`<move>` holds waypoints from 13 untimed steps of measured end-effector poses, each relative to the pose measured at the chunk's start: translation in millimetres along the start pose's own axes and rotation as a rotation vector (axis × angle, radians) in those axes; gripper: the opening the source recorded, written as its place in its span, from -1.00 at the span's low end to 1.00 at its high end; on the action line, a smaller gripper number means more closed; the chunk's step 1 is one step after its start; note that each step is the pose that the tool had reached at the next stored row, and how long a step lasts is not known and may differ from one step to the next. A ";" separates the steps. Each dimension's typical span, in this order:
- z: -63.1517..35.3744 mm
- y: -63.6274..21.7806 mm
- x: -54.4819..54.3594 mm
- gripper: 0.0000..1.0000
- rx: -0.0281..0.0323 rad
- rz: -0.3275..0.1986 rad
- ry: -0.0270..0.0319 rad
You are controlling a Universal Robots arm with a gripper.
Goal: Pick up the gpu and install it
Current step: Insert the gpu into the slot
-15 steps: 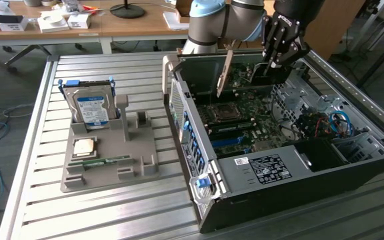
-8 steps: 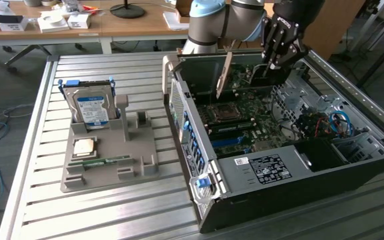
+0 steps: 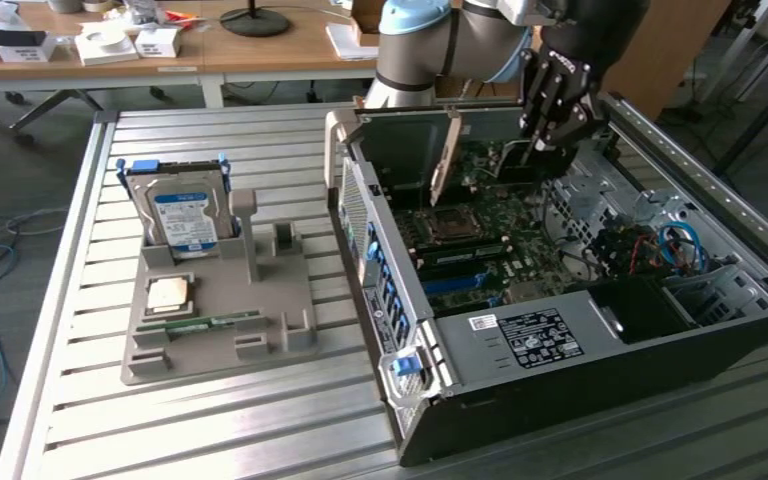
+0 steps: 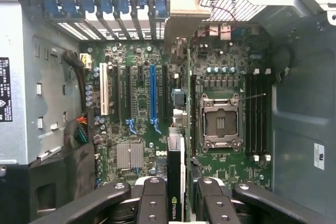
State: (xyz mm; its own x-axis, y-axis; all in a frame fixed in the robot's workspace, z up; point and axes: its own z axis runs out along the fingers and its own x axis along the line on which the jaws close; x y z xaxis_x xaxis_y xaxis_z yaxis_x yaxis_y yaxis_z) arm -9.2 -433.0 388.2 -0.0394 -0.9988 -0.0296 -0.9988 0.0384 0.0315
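One gripper [image 4: 184, 205] was clamped on the gpu [image 4: 175, 174]. The card stood edge-on over the motherboard [image 4: 134, 114], between that board's blue slot [image 4: 153, 95] and its empty CPU socket [image 4: 220, 121].

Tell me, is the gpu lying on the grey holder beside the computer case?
No, the gpu is held edge-on in the gripper, above the motherboard.

In the exterior view we look down on the computer case [image 3: 598, 400] from off one corner. The wrist view, behind the claw [image 4: 184, 195], closely faces its motherboard [image 4: 139, 124], which both views share.
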 end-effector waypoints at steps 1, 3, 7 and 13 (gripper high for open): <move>1.8 -0.1 0.2 -0.47 0.0000 0.000 0.0000; 5.5 -0.2 0.4 -0.47 0.0000 0.000 -0.0002; 11.9 -0.3 0.8 -0.47 0.0000 0.000 -0.0008; 18.3 -0.5 1.0 -0.47 -0.0001 0.000 -0.0026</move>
State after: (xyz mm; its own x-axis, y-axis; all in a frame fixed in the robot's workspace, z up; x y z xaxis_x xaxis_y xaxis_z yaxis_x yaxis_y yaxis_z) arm -9.3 -433.5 369.9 -0.0394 -0.9987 -0.0322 -0.9988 0.0384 0.0316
